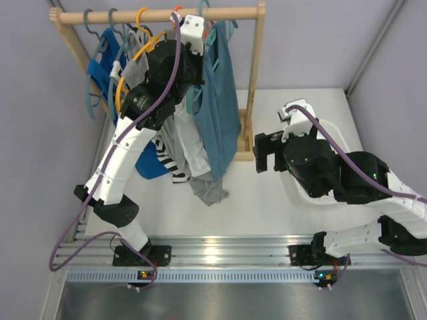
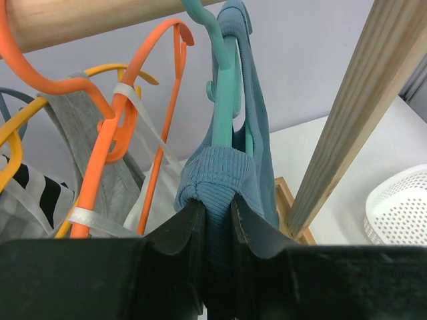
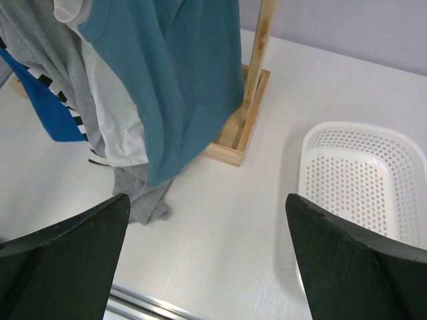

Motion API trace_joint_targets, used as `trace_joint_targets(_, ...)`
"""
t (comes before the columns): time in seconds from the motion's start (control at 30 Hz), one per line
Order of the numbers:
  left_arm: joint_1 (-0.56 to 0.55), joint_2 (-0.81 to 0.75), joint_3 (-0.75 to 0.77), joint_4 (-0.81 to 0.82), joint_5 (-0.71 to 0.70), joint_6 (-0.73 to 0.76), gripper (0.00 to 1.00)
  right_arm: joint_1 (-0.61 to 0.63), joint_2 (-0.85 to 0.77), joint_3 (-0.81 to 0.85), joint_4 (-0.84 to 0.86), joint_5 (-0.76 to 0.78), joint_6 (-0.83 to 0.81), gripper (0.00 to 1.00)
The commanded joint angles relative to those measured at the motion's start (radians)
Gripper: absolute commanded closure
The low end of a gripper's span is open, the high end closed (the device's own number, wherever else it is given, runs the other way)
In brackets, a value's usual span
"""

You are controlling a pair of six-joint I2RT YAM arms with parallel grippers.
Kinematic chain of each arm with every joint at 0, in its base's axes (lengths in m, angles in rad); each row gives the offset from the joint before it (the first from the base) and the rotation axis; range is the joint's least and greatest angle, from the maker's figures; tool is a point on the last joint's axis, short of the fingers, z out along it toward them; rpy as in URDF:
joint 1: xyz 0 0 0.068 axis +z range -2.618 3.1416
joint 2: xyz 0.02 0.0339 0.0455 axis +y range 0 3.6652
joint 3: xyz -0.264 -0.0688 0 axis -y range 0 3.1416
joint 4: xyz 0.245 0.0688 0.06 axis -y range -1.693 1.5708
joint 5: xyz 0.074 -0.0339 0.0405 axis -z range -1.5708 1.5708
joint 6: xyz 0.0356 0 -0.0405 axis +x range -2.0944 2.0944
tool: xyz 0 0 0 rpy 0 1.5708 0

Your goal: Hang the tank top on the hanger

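The dusty teal-blue tank top [image 1: 219, 110] hangs from the wooden rail [image 1: 160, 15], draped over the light teal hanger [image 2: 225, 87]. My left gripper [image 2: 217, 207] is shut on a bunched ribbed strap of the tank top [image 2: 217, 177] just under the hanger; it sits high at the rail [image 1: 190, 37]. The tank top's body also shows in the right wrist view [image 3: 177, 73]. My right gripper [image 3: 207, 220] is open and empty above the table, to the right of the rack [image 1: 267, 152].
An orange hanger, a yellow hanger [image 1: 130, 63], grey-blue hangers [image 1: 90, 40] and grey, white, striped and royal-blue garments [image 1: 177, 143] crowd the rail's left. The rack's right post [image 2: 347, 120] stands close. A white perforated basket [image 3: 360, 180] lies on the table at right.
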Motion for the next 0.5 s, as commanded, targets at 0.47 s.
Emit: trace_joint_targets(0.47,0.011,-0.103,-0.164,0.169,0.067,-0.061,1.00,0.003,-0.024,-0.037,0.037,-0.007,0.015,0.00)
